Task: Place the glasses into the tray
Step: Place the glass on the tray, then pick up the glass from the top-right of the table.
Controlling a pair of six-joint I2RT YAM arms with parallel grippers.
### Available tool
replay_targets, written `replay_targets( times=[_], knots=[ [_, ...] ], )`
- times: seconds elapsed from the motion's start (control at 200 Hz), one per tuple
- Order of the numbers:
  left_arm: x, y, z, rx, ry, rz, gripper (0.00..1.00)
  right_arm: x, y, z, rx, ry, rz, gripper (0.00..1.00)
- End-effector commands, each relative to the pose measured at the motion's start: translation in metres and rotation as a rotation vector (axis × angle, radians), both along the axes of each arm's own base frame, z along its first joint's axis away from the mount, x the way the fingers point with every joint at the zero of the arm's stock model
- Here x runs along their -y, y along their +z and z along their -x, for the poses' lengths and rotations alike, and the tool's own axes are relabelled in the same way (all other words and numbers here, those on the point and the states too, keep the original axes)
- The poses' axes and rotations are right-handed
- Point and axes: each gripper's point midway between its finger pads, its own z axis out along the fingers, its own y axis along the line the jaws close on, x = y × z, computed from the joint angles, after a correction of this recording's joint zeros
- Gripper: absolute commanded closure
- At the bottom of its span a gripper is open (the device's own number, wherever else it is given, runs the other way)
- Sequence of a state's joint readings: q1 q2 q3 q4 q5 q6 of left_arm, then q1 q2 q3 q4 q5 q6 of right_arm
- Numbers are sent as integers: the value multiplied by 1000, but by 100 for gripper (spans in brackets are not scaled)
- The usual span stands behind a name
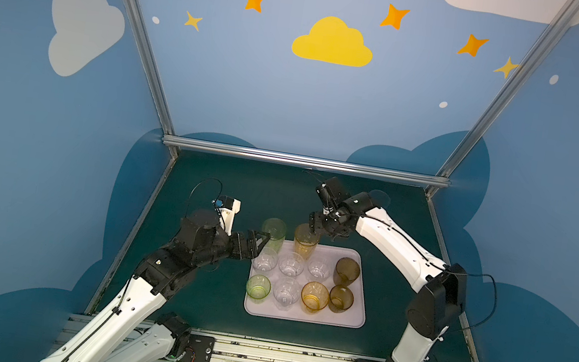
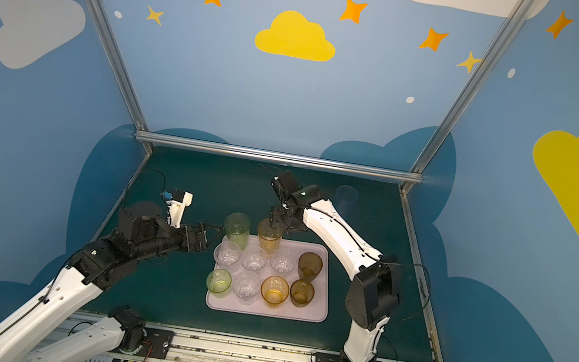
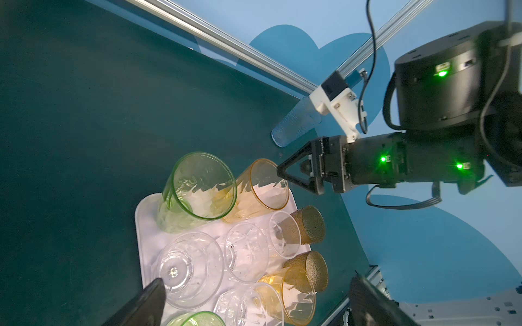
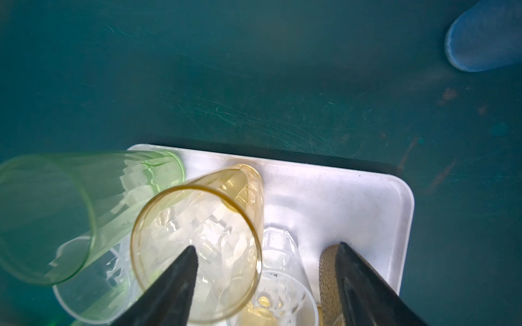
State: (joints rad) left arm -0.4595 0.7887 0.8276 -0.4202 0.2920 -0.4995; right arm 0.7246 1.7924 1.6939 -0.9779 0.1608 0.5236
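The pale lilac tray point(image 1: 303, 317) point(image 4: 353, 203) holds several glasses. At its far edge stand a tall green one point(image 1: 274, 231) and a tall amber one point(image 1: 306, 242) point(image 4: 197, 242). My right gripper point(image 1: 313, 228) point(image 4: 267, 246) hangs open over the tall amber glass, one finger above its mouth and the other outside, touching nothing. Short clear, green, amber and brown tumblers fill the two nearer rows. A pale blue tall glass point(image 2: 347, 194) point(image 4: 483, 36) stands on the table at the back right. My left gripper point(image 1: 259, 241) point(image 3: 258, 280) is open by the tray's left edge.
The dark green table point(image 1: 240, 190) is fenced by aluminium rails point(image 1: 304, 161) at the back and sides. The tray's far right corner point(image 1: 350, 255) is bare. The right arm point(image 1: 399, 245) reaches over the far edge of the tray.
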Motion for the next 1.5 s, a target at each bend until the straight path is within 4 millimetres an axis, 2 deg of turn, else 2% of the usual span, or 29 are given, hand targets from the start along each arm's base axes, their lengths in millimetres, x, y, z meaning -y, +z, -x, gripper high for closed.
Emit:
replay_targets(
  times=[0.0, 0.275, 0.506, 0.751, 0.971, 1.151, 1.227, 1.492],
  knots=[
    [-5, 2, -2, 19, 16, -32, 0, 8, 35, 7, 67, -21, -36, 19],
    [-3, 7, -5, 22, 22, -10, 0, 32, 55, 22, 132, -61, -51, 13],
    [8, 11, -11, -2, -3, 24, 0, 58, 56, 38, 162, -101, -79, 13],
    [29, 15, -31, -19, -48, 72, 0, 101, 56, 52, 181, -183, -128, 13],
    [47, 20, -50, -58, -86, 69, 0, 137, 53, 55, 198, -265, -207, 13],
    [63, 28, -58, -82, -119, 102, 0, 156, 44, 44, 174, -318, -265, 13],
    [70, 25, -63, -92, -115, 114, 0, 161, 44, 35, 163, -326, -280, 13],
    [83, 30, -87, -53, -80, 134, 0, 175, 50, -14, 160, -375, -335, 14]
  ],
)
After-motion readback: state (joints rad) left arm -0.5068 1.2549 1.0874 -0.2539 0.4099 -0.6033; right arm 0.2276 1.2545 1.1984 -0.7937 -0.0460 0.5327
